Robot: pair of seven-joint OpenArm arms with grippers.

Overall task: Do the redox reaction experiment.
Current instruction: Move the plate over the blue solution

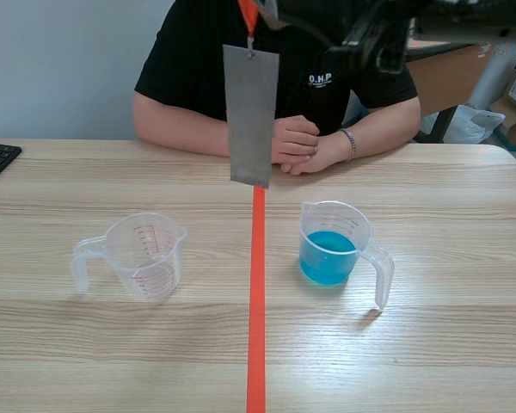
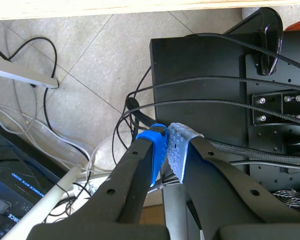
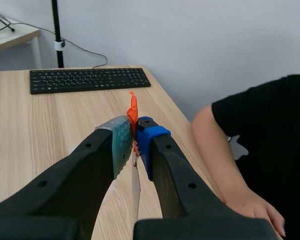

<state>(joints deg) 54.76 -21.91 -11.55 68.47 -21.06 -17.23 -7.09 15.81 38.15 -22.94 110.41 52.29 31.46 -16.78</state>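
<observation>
Scene view: a grey metal strip hangs by an orange tag straight below the raised right gripper, its lower end in the air above the tape. On the table stand the blue cup, lower and to the robot's right of the strip, and the empty cup, lower and to its left. A person sits beyond the strip with hands clasped.

Left wrist view: the left gripper is clenched on nothing, pads touching. It hangs below table level, with cables and a black base ahead of it.

Right wrist view: the right gripper's pads pinch the tag, and the strip shows edge-on just under the fingers. A keyboard lies well ahead.

The strip looks thin, stiff and light. Hung from a soft tag it will likely swing and twist, so the tag is the sensible hold, and any lowering into the blue cup calls for a slow, steady hand. The cups look like light plastic and easy to tip, so their handles are the place to grip.
</observation>
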